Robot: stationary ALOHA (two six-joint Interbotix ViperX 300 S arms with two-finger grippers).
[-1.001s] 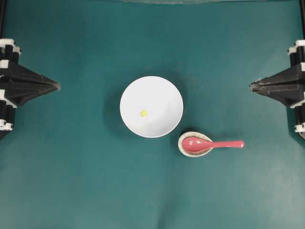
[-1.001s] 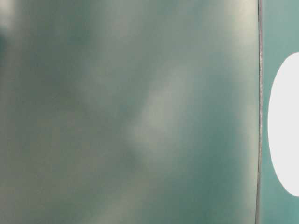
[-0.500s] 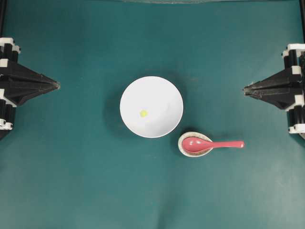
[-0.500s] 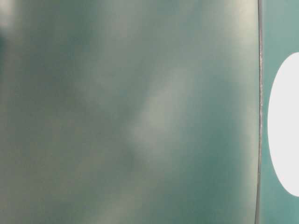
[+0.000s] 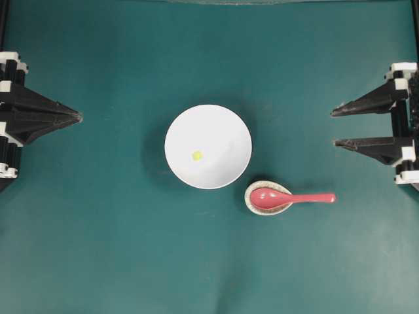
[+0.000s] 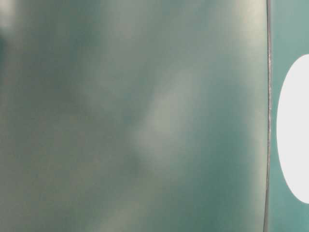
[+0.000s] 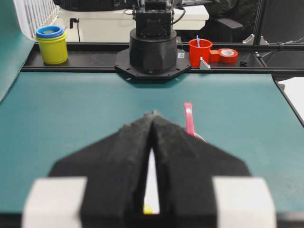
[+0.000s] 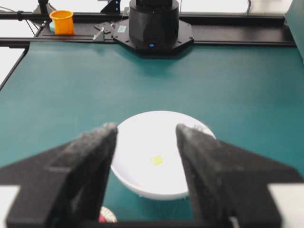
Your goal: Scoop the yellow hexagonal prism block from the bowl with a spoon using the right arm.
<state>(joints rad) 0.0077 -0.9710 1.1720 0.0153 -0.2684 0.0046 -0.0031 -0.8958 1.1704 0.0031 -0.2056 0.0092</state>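
Observation:
The white bowl [image 5: 222, 131] sits mid-table with the tiny yellow block [image 5: 197, 156] inside, left of its centre. The pink-red spoon [image 5: 288, 197] lies with its scoop in a small speckled dish [image 5: 262, 209], handle pointing right. My right gripper [image 5: 334, 127] is open and empty at the right edge, above the spoon's handle end. In the right wrist view its jaws [image 8: 146, 128] frame the bowl [image 8: 142, 142] and block [image 8: 157, 160]. My left gripper [image 5: 78, 118] is shut and empty at the left edge; the left wrist view shows it [image 7: 152, 114] with the spoon handle [image 7: 189, 118] beyond.
Beyond the table's edge stand a stack of yellow cups [image 7: 52, 45], a red cup [image 7: 200, 51] and a tape roll [image 7: 228, 54] near one arm base [image 7: 152, 47]. An orange cup [image 8: 62, 21] stands by the other base [image 8: 153, 23]. The table-level view is blurred, showing only the bowl's edge [image 6: 294, 130].
My right gripper has opened from shut and shifted slightly left. The left gripper, bowl, block and spoon have not moved.

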